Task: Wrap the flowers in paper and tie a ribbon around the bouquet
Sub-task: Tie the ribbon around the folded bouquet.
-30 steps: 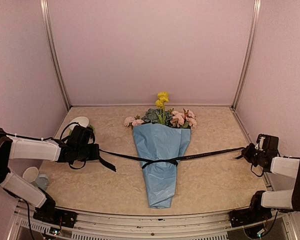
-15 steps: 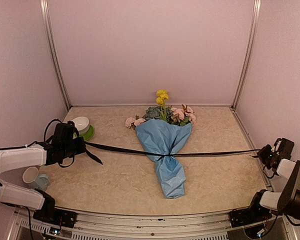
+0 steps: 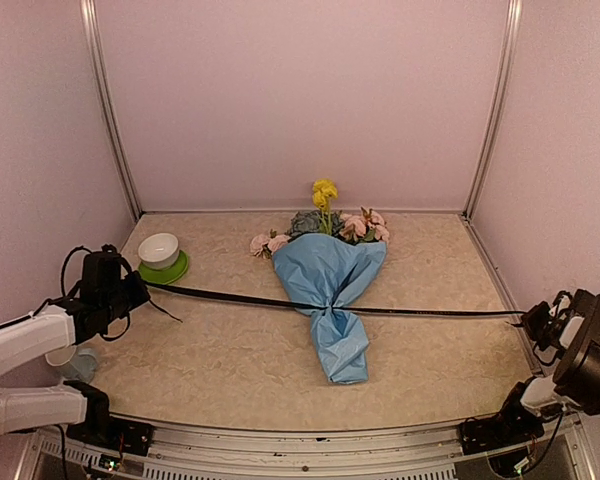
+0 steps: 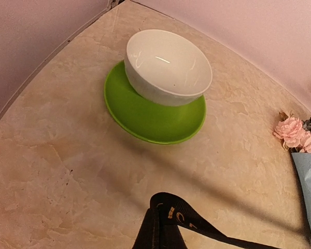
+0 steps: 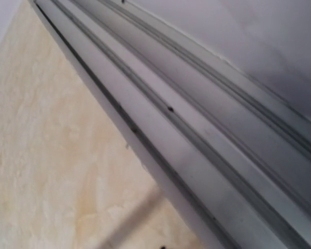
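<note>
bouquet (image 3: pixel 332 300): lying mid-desk (image 3: pixel 230 380), heads toward the back wall, pointed end toward the arms.
flowers (image 3: pixel 325 222): pink, yellow and blue-green, fanned out of the top of the paper (image 3: pixel 325 272); already wrapped.
ribbon (image 3: pixel 230 298): drawn into one taut line across the desk, cinched round the paper's narrow neck; knot too small to read from overhead, probably a single crossing.
left jaws: closed on the ribbon's left end, out beside the green saucer (image 3: pixel 168 270); black looped end with pale lettering at the bottom of the left wrist view.
right jaws: closed on the ribbon's right end at the far right desk edge; grip judged from overhead alone, with only desk and metal rail (image 5: pixel 197 129) in the wrist view.
white bowl (image 4: pixel 168 67): seated on the saucer, just beside the left stretch of ribbon.
stage: tightening the tie; second knot or bow judged not yet made.
risk of dragging: from an uneven pull, sliding or spinning the light bundle off centre.
risk of crushing: from too much tension, tearing the thin paper at the neck.
risk of slipping: from smooth fabric under load, losing one end and slackening the cinch.
risk at the bowl: from a low sweep of the left end, snagging the saucer rim and tipping the bowl.
risk at the rail: little room on the right for further pulling.
</note>
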Controlling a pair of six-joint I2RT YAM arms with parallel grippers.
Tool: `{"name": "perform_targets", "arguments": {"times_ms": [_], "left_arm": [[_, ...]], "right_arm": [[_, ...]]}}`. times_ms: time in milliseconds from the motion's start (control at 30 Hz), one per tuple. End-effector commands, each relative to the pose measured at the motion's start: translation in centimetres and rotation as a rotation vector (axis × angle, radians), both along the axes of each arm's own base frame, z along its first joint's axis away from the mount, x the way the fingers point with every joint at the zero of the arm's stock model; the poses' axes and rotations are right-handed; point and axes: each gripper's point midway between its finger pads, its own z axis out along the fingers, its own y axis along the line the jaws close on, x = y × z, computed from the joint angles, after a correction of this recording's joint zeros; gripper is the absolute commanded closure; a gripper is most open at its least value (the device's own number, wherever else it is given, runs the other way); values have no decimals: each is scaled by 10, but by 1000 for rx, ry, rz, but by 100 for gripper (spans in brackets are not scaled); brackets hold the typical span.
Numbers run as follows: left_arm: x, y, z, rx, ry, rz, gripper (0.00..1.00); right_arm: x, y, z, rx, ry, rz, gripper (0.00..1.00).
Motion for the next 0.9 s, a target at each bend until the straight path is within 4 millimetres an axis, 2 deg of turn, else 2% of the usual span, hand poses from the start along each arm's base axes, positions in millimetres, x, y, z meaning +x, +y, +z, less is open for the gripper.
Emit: {"name": "perform_targets", "arguments": {"times_ms": [0, 100, 433, 867], "left_arm": [[-15, 59, 2, 81, -13, 267, 100], [-18, 66, 3, 76, -13, 297, 100], [-26, 90, 4, 53, -25, 383, 100], [-34, 102, 7, 49, -35, 433, 100]], "right_arm": [[-17, -57, 1, -121, 35, -207, 100], [-22, -62, -4, -121, 49, -230, 100], [-32, -72, -3, -143, 64, -279, 100], [-44, -81, 0, -147, 59, -339, 100]]}}
